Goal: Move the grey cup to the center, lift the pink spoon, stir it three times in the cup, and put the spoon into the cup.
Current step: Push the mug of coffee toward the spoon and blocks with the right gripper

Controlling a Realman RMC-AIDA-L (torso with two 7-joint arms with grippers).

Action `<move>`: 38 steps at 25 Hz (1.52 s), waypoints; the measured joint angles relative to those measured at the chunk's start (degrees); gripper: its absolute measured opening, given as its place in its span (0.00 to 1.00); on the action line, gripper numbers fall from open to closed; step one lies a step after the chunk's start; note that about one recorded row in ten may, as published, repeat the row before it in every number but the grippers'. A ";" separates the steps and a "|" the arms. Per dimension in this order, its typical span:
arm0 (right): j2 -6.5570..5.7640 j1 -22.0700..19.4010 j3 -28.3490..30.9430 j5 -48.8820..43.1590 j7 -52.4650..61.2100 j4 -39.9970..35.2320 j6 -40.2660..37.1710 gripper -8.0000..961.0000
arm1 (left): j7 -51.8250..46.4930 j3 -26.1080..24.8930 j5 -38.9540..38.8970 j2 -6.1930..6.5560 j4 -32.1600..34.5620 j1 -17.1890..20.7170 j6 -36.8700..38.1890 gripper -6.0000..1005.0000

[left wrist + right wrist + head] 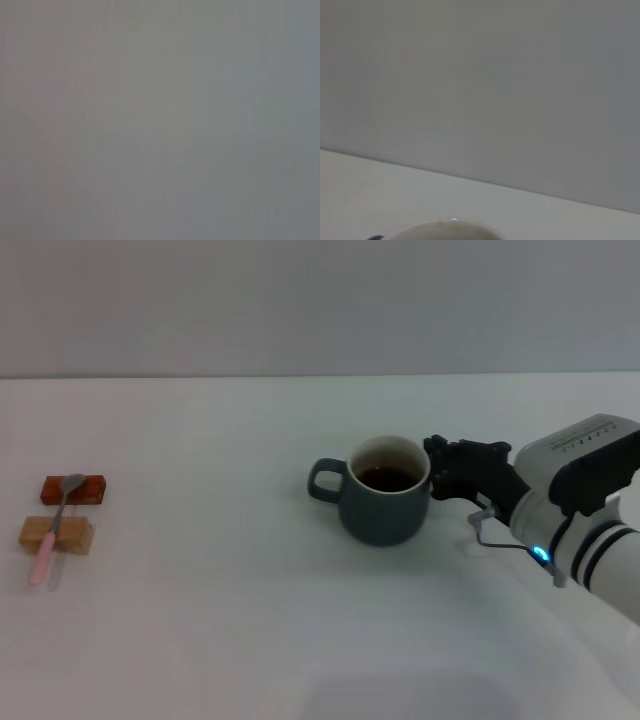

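Note:
The grey cup (380,502) stands upright near the middle of the table, a little to the right, with its handle pointing left and dark liquid inside. My right gripper (437,472) is right against the cup's right side at rim height. The cup's white rim (445,229) shows at the edge of the right wrist view. The pink spoon (47,552) lies at the far left, resting across a tan wooden block (68,535), with its metal bowl on a red-brown block (88,490). My left gripper is out of view, and the left wrist view shows only blank grey.
The white table (220,640) runs back to a grey wall. The two blocks under the spoon are the only other items, far left of the cup.

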 joint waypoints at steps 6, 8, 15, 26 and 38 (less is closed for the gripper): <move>0.05 0.94 -3.31 0.00 4.18 1.55 0.03 0.06 | -0.03 -0.01 0.00 0.14 0.03 0.59 0.22 0.85; 0.06 1.52 -4.53 0.00 5.59 1.63 0.03 0.06 | -0.07 -0.07 -0.01 0.16 0.03 0.79 0.27 0.85; 0.07 3.50 -8.39 0.00 10.18 1.91 0.09 0.06 | -0.81 -0.23 -0.01 0.17 0.03 1.02 0.30 0.85; 0.07 4.45 -11.22 -0.15 13.02 2.64 -0.16 0.06 | -2.97 0.00 -0.01 0.13 0.98 1.31 0.30 0.86; -0.07 1.30 5.32 -0.05 -4.34 -0.14 -1.47 0.06 | -0.65 3.16 0.07 -0.34 -1.82 3.17 1.05 0.86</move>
